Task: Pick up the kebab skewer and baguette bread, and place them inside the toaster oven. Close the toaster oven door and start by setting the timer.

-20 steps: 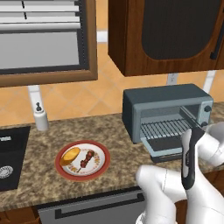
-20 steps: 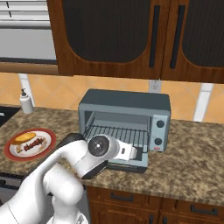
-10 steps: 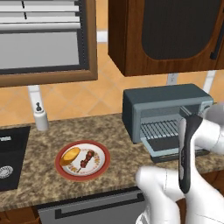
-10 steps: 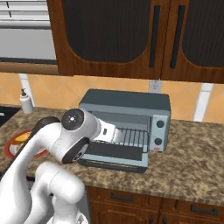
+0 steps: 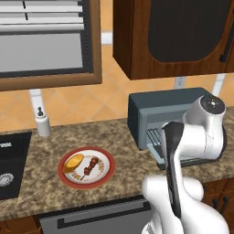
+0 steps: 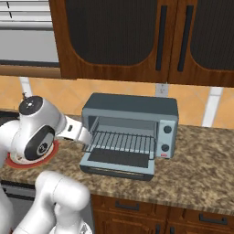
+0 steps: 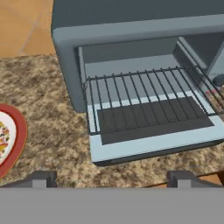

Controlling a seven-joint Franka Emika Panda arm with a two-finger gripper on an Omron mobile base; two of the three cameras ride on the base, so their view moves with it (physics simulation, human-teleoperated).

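The toaster oven (image 6: 132, 112) stands on the granite counter with its door (image 6: 116, 160) dropped flat, its wire rack (image 7: 140, 94) bare, and two knobs (image 6: 167, 130) on its right side. The kebab skewer (image 5: 92, 165) and the baguette bread (image 5: 73, 162) lie side by side on a red-rimmed plate (image 5: 106, 177) left of the oven. My gripper (image 7: 113, 178) is open and empty, hovering above the counter just left of the oven's front and looking into it; the plate's edge (image 7: 17, 135) lies to its left. In the right base view the gripper (image 6: 86, 139) is at the oven's left corner.
A white soap bottle (image 5: 42, 123) stands by the wall behind the plate, and a dark sink (image 5: 9, 164) lies at the far left. Dark wooden cabinets (image 6: 137, 36) hang above the oven. Bare counter (image 6: 201, 178) extends to the oven's right.
The arm has swung left, from in front of the open oven door to its left corner, nearer the plate. The gripper stayed open; food and oven have not moved.
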